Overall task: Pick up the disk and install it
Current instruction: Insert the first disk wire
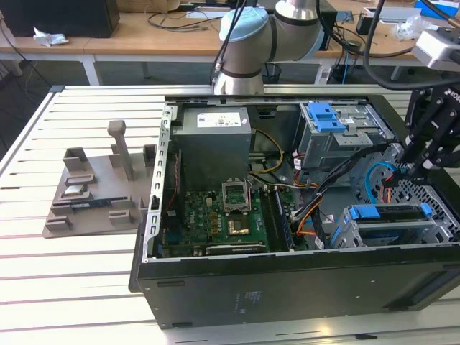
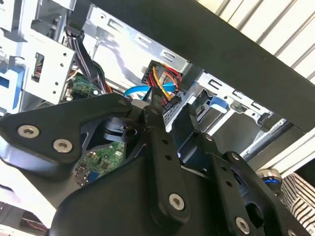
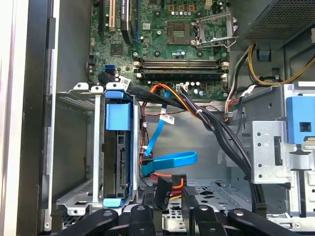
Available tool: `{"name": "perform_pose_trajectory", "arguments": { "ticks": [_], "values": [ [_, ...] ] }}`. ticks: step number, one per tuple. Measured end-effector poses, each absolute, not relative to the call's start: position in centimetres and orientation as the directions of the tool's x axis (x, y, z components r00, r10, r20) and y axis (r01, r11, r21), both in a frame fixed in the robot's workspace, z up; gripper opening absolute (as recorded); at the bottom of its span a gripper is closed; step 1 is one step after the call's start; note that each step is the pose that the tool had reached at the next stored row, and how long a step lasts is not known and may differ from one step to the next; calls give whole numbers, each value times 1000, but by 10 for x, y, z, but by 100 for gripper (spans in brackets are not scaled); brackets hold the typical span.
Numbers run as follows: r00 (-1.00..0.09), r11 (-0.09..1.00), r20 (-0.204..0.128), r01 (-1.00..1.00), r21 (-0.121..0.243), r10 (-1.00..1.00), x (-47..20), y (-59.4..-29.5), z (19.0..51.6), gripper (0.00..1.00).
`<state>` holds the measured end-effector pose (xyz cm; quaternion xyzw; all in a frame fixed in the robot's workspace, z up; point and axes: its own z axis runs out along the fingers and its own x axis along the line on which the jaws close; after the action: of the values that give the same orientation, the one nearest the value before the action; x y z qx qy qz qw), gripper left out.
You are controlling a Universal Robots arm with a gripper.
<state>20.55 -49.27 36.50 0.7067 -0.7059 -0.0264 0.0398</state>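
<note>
The tool (image 3: 172,196) is clenched on a black power connector (image 3: 165,186). The disk (image 3: 119,167) sits in its bay between blue rails. The power supply's white sticker (image 1: 215,120) is illegible.

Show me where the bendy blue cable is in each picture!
Exterior view: the blue cable loops inside the case, toward the exterior view's right.
First wrist view: the blue cable lies as a flat loop just below the orange wires.
Second wrist view: the blue cable peeks out behind the black linkage.
Shared landmark: the green board.
</note>
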Motion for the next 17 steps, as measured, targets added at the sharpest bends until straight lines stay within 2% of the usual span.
{"name": "perform_pose_trajectory", "arguments": {
  "ticks": [17],
  "values": [
    [2, 0, 20, -996, 94, -1000, 203, -494, 360, 35]
  ]
}}
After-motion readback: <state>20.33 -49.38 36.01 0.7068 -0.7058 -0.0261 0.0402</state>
